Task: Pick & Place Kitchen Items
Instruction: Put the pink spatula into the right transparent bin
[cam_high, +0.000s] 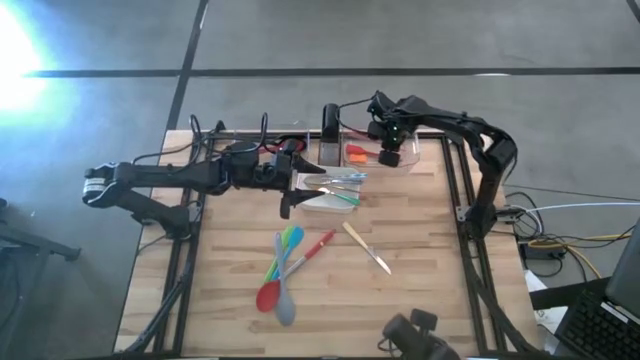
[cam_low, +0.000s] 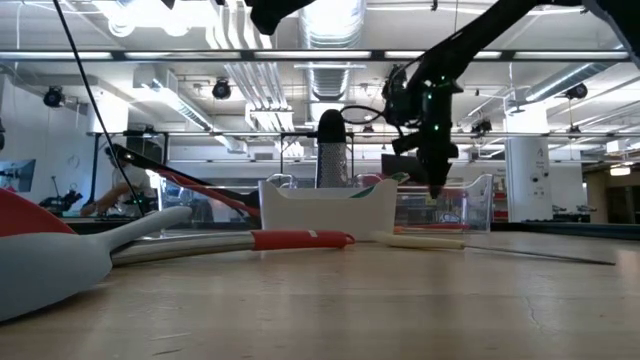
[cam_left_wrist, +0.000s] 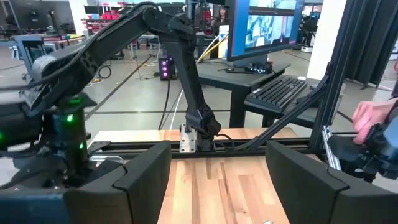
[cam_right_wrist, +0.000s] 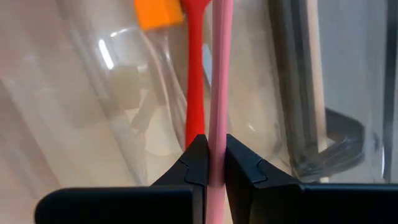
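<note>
My right gripper (cam_high: 390, 152) is at the table's far edge over a clear plastic bin (cam_high: 405, 165), shut on a slim pink utensil (cam_right_wrist: 219, 74). A red utensil (cam_right_wrist: 195, 81) with an orange piece (cam_right_wrist: 158, 12) lies in that bin. My left gripper (cam_high: 288, 203) is open and empty, next to the left side of the white dish (cam_high: 322, 203), which holds several utensils (cam_high: 340, 180). Green, blue, red and grey spoons (cam_high: 280, 270), a red-handled utensil (cam_high: 315, 247) and a pale-handled knife (cam_high: 365, 248) lie flat on the table. My right gripper pinches the pink utensil's thin handle (cam_right_wrist: 216, 146) between its two fingers (cam_right_wrist: 194, 163). The fingers point down from above (cam_low: 437, 180), and the handle runs crosswise to them, above the clear bin. Whether it touches the bin cannot be told.
Black upright items (cam_right_wrist: 317, 124) stand outside the clear bin beside the pink handle. A black cylinder (cam_high: 330, 125) stands at the far edge behind the dish. The near half of the wooden table (cam_high: 420, 300) is bare apart from the loose utensils and a black device at the near edge.
</note>
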